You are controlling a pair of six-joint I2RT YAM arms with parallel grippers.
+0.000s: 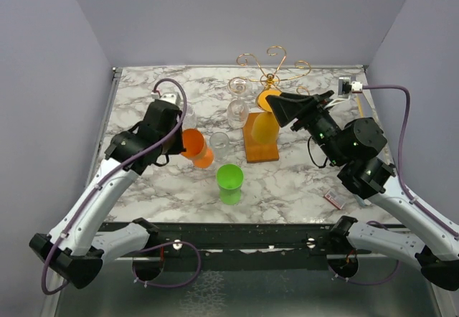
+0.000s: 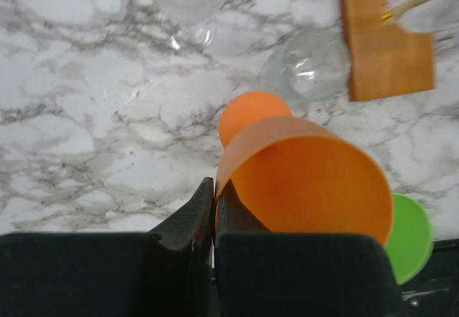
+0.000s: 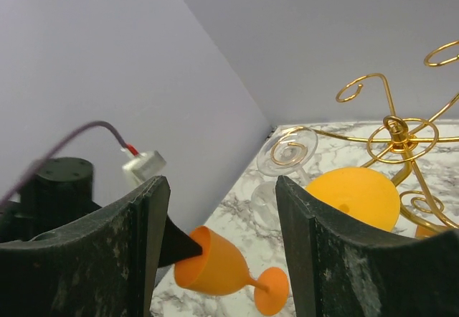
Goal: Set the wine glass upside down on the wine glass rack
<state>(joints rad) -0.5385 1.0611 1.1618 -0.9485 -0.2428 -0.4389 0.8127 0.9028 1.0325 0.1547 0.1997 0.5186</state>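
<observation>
My left gripper (image 1: 183, 142) is shut on the rim of an orange wine glass (image 1: 196, 148) and holds it tilted above the table, left of the rack. In the left wrist view the fingers (image 2: 188, 220) pinch the rim of the orange glass (image 2: 308, 181). The gold wire rack (image 1: 273, 64) stands on a brown wooden base (image 1: 259, 150). A yellow-orange glass (image 1: 265, 126) and a clear glass (image 1: 237, 110) hang upside down on it. My right gripper (image 1: 277, 106) is open and empty beside the yellow-orange glass's foot. The right wrist view shows the orange glass (image 3: 219, 265) between the open fingers and the rack (image 3: 394, 127).
A green glass (image 1: 230, 177) stands near the front middle. A clear glass (image 1: 220, 143) is on the table between the orange glass and the wooden base. A small pink object (image 1: 334, 200) lies at the front right. Grey walls close three sides.
</observation>
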